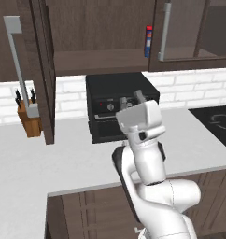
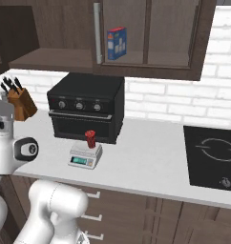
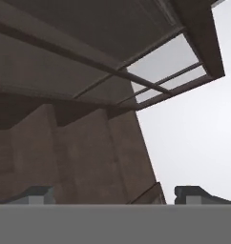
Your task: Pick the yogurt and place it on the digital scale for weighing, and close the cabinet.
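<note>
Kitchen setup today: white brick wall, pale grey counter (image 2: 146,157), dark wood cabinets up top. My gripper (image 1: 132,99) is sitting up in front of the black oven (image 2: 86,107), pointing upward, fingers spread wide apart and not gripping anything. Through the hand camera I'm seeing both fingertips (image 3: 36,193) poking up at the bottom edge with nothing between them, and I'm looking up at the underside and frame of the cabinet (image 3: 89,71), one of its see-through panels catching the light.

Moving outward, the yogurt (image 2: 90,138) is already sitting upright on the digital scale (image 2: 85,156), towards the back right of the top plate. That scale is resting on the counter just in front of the oven, its green display facing the counter's front edge.

Cabinet-wise, the left door (image 1: 38,70) is hanging wide open, swung out over the counter so I'm seeing it nearly edge-on, with its long grey handle (image 1: 19,70) sticking out. Behind that door, a knife block (image 1: 27,116) is standing against the wall. The shelf inside is in plain sight, and a blue box with a red top (image 1: 148,41) is sitting at the right end of the open section, right beside the closed door next to it. Off to the right, a black cooktop (image 2: 212,159) is set into the counter.
</note>
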